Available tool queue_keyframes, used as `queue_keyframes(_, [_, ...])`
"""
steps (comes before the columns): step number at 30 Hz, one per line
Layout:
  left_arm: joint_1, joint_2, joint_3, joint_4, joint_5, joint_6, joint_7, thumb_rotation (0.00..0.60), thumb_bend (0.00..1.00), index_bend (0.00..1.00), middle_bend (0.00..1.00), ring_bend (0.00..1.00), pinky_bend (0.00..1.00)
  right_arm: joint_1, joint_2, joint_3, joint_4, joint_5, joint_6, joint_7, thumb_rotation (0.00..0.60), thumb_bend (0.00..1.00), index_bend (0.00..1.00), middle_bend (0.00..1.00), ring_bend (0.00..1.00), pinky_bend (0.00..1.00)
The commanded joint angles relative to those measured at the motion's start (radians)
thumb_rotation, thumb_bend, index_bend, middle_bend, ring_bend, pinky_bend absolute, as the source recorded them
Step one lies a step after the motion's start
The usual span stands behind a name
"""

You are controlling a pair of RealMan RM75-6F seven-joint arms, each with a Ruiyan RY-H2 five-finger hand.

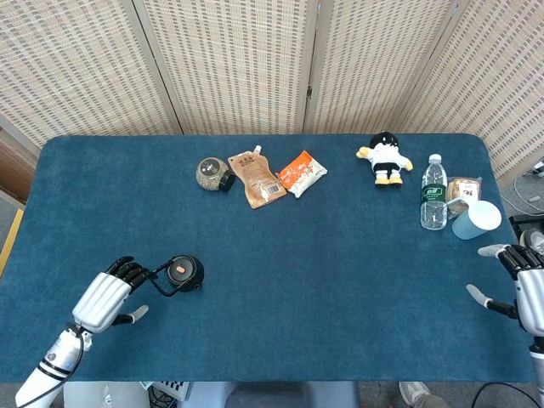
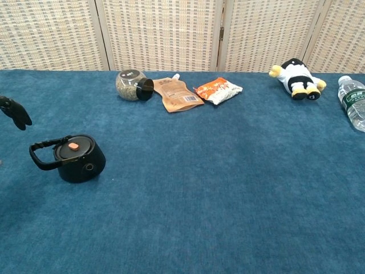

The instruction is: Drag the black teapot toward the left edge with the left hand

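Observation:
The black teapot [image 1: 183, 273] [image 2: 76, 158] with an orange knob on its lid stands on the blue table [image 1: 323, 255], handle pointing left. My left hand [image 1: 109, 294] hovers just left of the handle, fingers apart and holding nothing. Its dark fingertips [image 2: 17, 113] enter the chest view at the left edge, above and left of the handle. My right hand [image 1: 527, 287] is at the table's right edge, open and empty, far from the teapot.
Along the back lie a glass jar [image 1: 212, 174], a brown pouch [image 1: 256, 178] and an orange snack bag [image 1: 301, 172]. At the right are a plush toy [image 1: 385, 158], a water bottle [image 1: 433, 193], a pale blue cup [image 1: 475, 219] and a small packet [image 1: 461, 190].

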Motion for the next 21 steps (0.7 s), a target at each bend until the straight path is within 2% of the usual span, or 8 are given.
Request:
queue_keyframes(1, [-0.032, -0.009, 0.004, 0.016, 0.015, -0.033, 0.032, 0.600, 0.21, 0.31, 0.35, 0.26, 0.14, 0.000, -0.002, -0.001, 0.001, 0.001, -0.002, -0.003, 0.600, 0.15, 0.36, 0.37, 0.29, 0.31])
queue_keyframes(9, [-0.081, -0.034, 0.015, 0.053, 0.036, -0.066, 0.066, 0.600, 0.21, 0.31, 0.34, 0.26, 0.14, 0.003, -0.002, -0.004, -0.005, 0.000, -0.012, -0.011, 0.600, 0.15, 0.36, 0.37, 0.29, 0.31])
queue_keyframes(16, [-0.111, -0.042, 0.024, 0.061, 0.027, -0.095, 0.067, 0.600, 0.21, 0.34, 0.34, 0.26, 0.09, 0.005, -0.003, -0.007, -0.007, 0.007, -0.027, -0.020, 0.600, 0.15, 0.36, 0.37, 0.29, 0.31])
queue_keyframes(21, [-0.123, -0.051, 0.030, 0.075, 0.014, -0.105, 0.062, 0.600, 0.21, 0.35, 0.34, 0.26, 0.06, 0.004, -0.002, -0.004, -0.010, 0.011, -0.026, -0.019, 0.600, 0.15, 0.36, 0.37, 0.28, 0.22])
